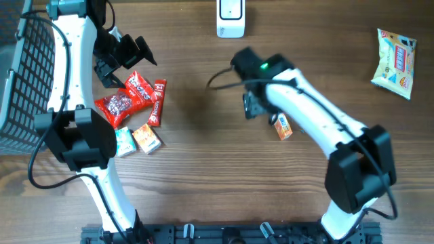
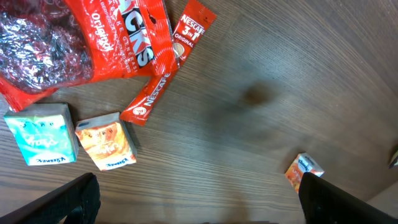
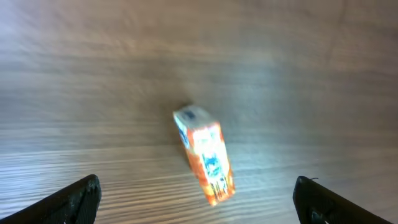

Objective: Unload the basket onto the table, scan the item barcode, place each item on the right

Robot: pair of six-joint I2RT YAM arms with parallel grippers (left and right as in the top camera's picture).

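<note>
A small orange carton lies loose on the wood between the wide-apart fingers of my right gripper, which is open and touches nothing. From above, this orange carton rests just right of the right gripper. The white barcode scanner stands at the table's far edge. My left gripper is open over bare wood, near the snack pile; seen from overhead the left gripper hovers above the red bags.
A red snack bag, a Nescafe stick, a teal carton and a second orange carton lie at the left. A black wire basket stands at the far left. A yellow packet lies far right.
</note>
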